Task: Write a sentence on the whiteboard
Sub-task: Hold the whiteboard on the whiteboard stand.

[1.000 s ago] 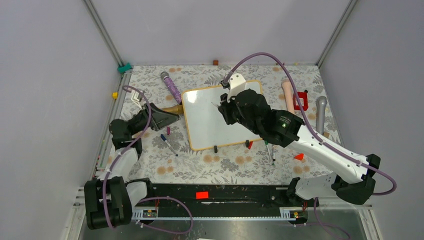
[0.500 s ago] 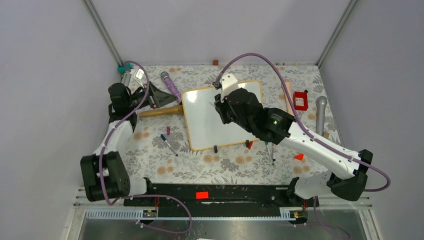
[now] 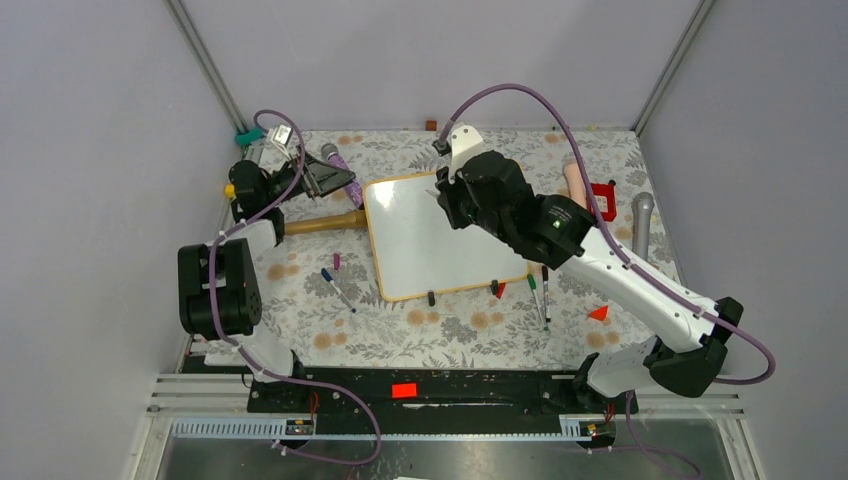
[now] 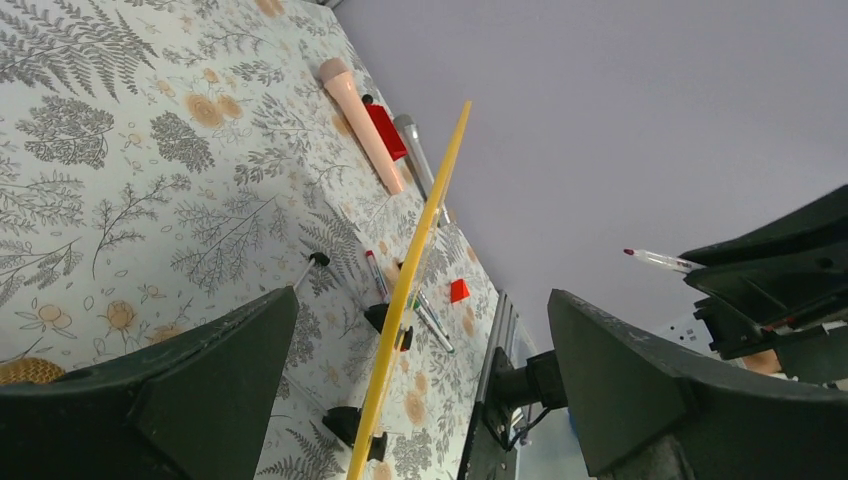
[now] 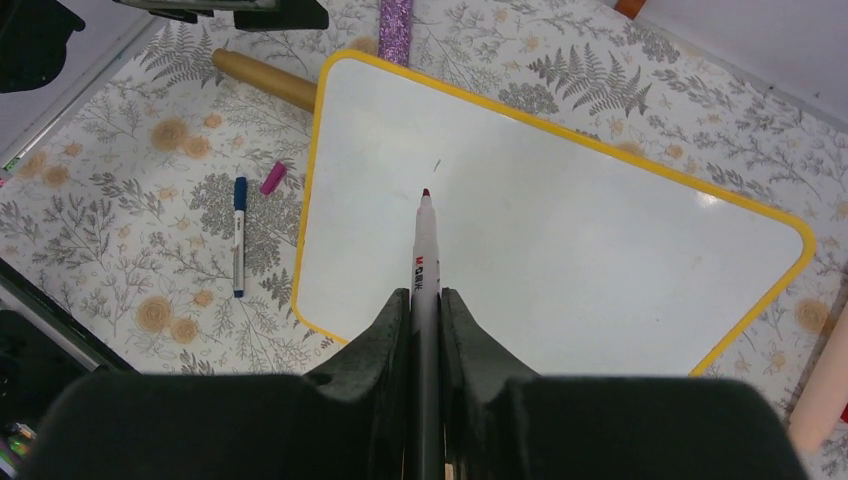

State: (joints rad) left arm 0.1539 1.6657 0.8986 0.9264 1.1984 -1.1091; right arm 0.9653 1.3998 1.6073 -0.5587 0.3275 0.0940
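The whiteboard [image 3: 430, 240] lies on the floral cloth, glossy white with a yellow rim and two black feet at its near edge. No sentence shows on it; only a tiny stroke [image 5: 437, 166] marks its surface. My right gripper [image 3: 447, 197] is shut on a white marker [image 5: 424, 260] whose red tip hangs just above the board's far left part. My left gripper [image 3: 345, 180] is open and empty beside the board's far left corner. In the left wrist view the board's rim [image 4: 420, 250] shows edge-on between my fingers [image 4: 200, 380].
A wooden handle [image 3: 320, 222] and a purple glitter microphone [image 3: 340, 165] lie left of the board. A blue marker [image 3: 337, 288], pink cap [image 3: 337, 262], green marker [image 3: 535, 295] and red block [image 3: 600, 313] lie near. A red box [image 3: 603, 198] and grey microphone [image 3: 641, 225] lie right.
My left arm swung farther back on the left, its open gripper now by the board's far corner. My right gripper moved slightly farther back with the marker.
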